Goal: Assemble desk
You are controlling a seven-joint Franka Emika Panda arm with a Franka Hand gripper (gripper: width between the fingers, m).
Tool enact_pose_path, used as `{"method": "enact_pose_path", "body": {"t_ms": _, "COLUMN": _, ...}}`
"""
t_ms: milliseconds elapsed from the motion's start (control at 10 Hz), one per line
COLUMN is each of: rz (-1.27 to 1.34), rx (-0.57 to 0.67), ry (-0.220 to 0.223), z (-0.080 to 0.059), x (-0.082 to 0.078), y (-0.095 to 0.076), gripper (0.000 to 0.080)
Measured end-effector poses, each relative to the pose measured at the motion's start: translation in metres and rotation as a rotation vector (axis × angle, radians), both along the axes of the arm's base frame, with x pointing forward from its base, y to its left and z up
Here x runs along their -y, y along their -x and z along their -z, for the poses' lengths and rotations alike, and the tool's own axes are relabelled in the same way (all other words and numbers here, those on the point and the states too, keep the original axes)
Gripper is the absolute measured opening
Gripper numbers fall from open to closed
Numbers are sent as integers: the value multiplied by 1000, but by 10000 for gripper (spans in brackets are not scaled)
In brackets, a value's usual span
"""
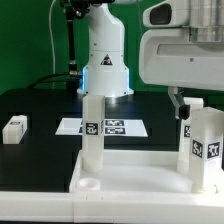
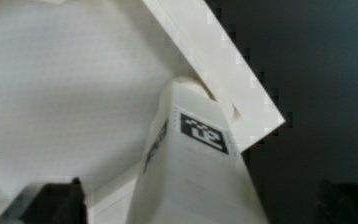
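Exterior view: the white rimmed rectangular plastic tabletop panel [image 1: 130, 190] lies at the front of the black table [image 1: 40, 105], with 2 white block legs [image 1: 92, 135] upright at corner sockets. A 3rd marker-tagged white leg [image 1: 205, 150] stands at the panel's corner on the exterior view's right, beneath the gripper [image 1: 188, 108]. A 4th leg [image 1: 14, 128] lies loose, well apart. In the wrist view the fingertips [image 2: 55, 205] stand spread either side of the 3rd leg, released. The parts appear rigid, light and probably slippery; grip a leg across 2 flat opposing faces.
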State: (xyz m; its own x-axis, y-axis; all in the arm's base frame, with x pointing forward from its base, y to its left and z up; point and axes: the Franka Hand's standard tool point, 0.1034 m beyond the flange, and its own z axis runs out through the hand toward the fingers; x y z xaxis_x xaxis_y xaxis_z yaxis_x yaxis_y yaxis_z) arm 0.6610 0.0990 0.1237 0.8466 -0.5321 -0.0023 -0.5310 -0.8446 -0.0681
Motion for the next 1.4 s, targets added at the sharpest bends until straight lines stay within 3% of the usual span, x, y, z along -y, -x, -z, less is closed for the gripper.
{"method": "enact_pose_path", "body": {"t_ms": 900, "rz": -653, "rx": 48, "ry": 28, "z": 0, "x": -1, "y": -1, "gripper": 649}}
{"method": "enact_pose_path", "body": {"t_ms": 1000, "rz": -653, "rx": 48, "ry": 28, "z": 0, "x": -1, "y": -1, "gripper": 548}}
{"method": "enact_pose_path", "body": {"t_ms": 1100, "rz": -651, "rx": 48, "ry": 28, "z": 0, "x": -1, "y": -1, "gripper": 548}}
{"method": "enact_pose_path", "body": {"t_ms": 1200, "rz": -651, "rx": 48, "ry": 28, "z": 0, "x": -1, "y": -1, "gripper": 347}}
{"method": "enact_pose_path", "body": {"t_ms": 1300, "rz": -650, "rx": 48, "ry": 28, "z": 0, "x": 0, "y": -1, "gripper": 290}}
{"method": "enact_pose_path", "body": {"t_ms": 1400, "rz": -650, "rx": 48, "ry": 28, "z": 0, "x": 0, "y": -1, "gripper": 290}}
